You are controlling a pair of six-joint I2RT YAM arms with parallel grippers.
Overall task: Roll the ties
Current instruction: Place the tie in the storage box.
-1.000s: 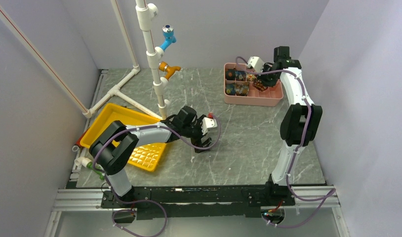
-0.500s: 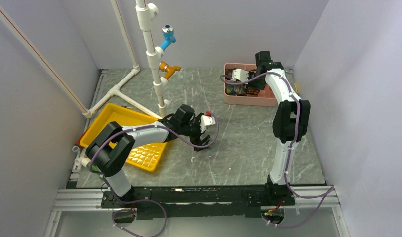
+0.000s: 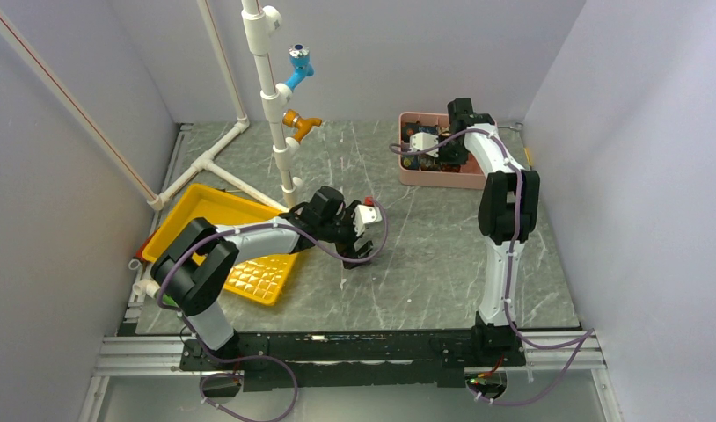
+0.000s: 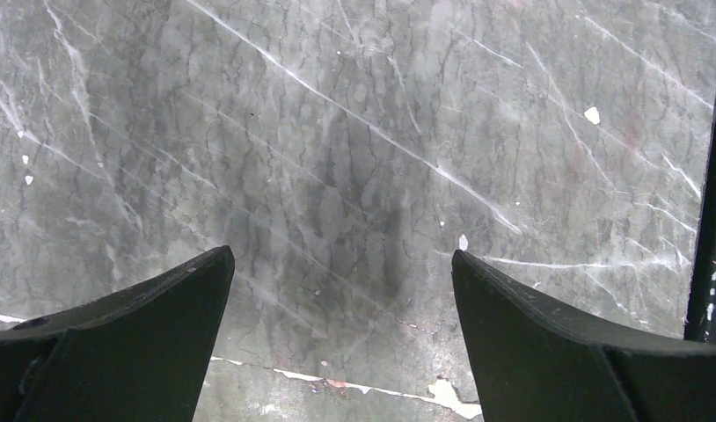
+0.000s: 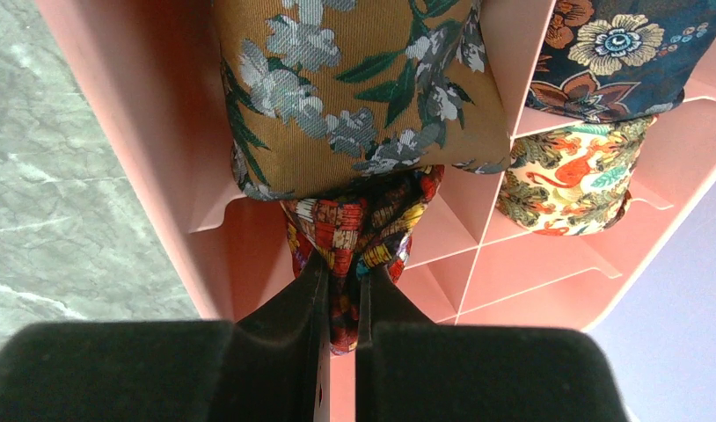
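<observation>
My right gripper (image 5: 341, 268) is shut on a small rolled tie (image 5: 359, 224) with red, dark and gold patchwork, held over a compartment of the pink divided tray (image 5: 161, 132). Five other rolled ties sit in the tray, among them a gold floral one (image 5: 363, 88), a navy floral one (image 5: 618, 44) and a cream and orange one (image 5: 570, 176). In the top view my right gripper (image 3: 429, 145) is over the tray's (image 3: 442, 181) middle. My left gripper (image 3: 359, 255) is open and empty, low over bare marble table (image 4: 337, 158) in the wrist view (image 4: 341, 264).
A yellow tray (image 3: 205, 207) lies at the left, under my left arm. A white pipe stand (image 3: 266, 79) with a blue fitting (image 3: 299, 63) and an orange fitting (image 3: 300, 123) rises behind it. White pipes (image 3: 209, 158) lie on the table's back left.
My right gripper has moved down over the pink tray, with the tie in it. My left arm has hardly moved.
</observation>
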